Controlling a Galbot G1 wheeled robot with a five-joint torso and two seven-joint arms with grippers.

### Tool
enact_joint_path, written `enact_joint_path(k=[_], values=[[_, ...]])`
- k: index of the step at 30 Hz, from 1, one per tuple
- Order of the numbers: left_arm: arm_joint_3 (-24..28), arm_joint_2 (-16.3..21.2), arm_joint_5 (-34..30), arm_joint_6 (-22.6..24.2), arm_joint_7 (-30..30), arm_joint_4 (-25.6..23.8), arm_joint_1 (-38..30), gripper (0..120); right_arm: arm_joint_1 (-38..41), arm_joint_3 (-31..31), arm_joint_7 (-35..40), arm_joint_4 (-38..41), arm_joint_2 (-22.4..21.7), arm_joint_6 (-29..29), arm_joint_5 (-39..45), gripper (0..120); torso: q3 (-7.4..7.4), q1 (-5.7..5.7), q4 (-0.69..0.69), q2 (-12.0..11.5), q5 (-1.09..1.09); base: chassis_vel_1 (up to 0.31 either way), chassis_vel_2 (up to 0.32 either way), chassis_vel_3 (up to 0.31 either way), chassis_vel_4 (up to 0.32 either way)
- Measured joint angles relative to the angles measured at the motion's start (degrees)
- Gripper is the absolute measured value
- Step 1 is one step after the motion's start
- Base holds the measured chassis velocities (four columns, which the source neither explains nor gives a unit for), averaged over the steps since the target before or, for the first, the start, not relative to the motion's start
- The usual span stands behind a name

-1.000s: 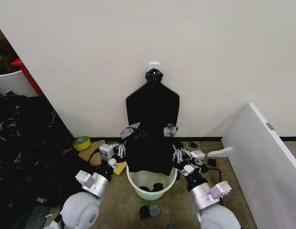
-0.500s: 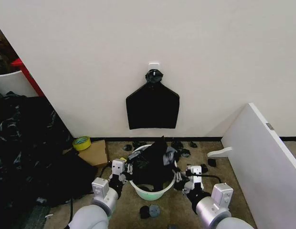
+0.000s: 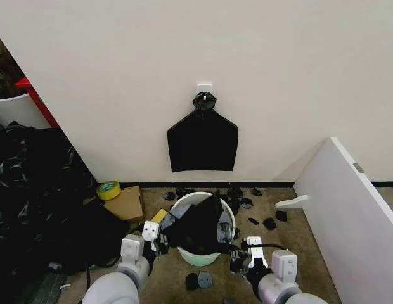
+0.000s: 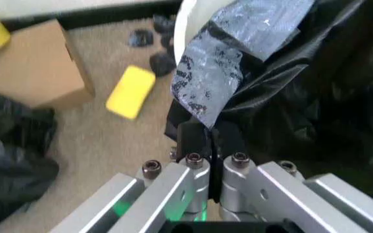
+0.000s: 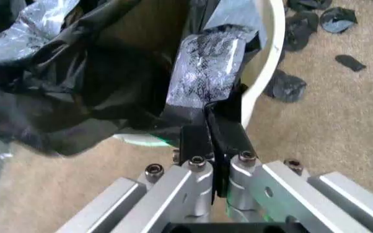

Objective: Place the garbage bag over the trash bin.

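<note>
While the garbage bag (image 3: 199,225) lies bunched across the trash bin (image 3: 184,204), the far rim shows bare. The left gripper (image 4: 209,138) pinches one bag edge with clenched jaws outside the bin's left side. The right gripper (image 5: 213,127) pinches the other edge by the right rim. Small black scraps (image 3: 269,223) dot the floor (image 3: 165,278) around.

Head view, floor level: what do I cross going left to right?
Tape roll → cardboard box → left gripper → garbage bag over the trash bin → right gripper → white board.
</note>
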Motion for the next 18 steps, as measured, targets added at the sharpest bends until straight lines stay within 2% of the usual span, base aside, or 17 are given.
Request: enact_joint_path(k=[5, 18], values=[[2.44, -0.09, 0.22, 0.95, -1.79, 2.35, 0.10, 0, 0.46, -1.48, 0.58, -1.39, -0.23, -3.39, -2.69, 0, 0.00, 0.00, 0.00, 0.00, 0.00, 0.000, 0.000, 0.000, 0.000], [4.13, -1.65, 0.81, 0.81, -2.43, 6.84, -1.64, 0, 1.32, -1.87, 1.10, -4.13, -0.12, -8.64, -7.38, 0, 0.00, 0.00, 0.00, 0.00, 0.00, 0.000, 0.000, 0.000, 0.000]])
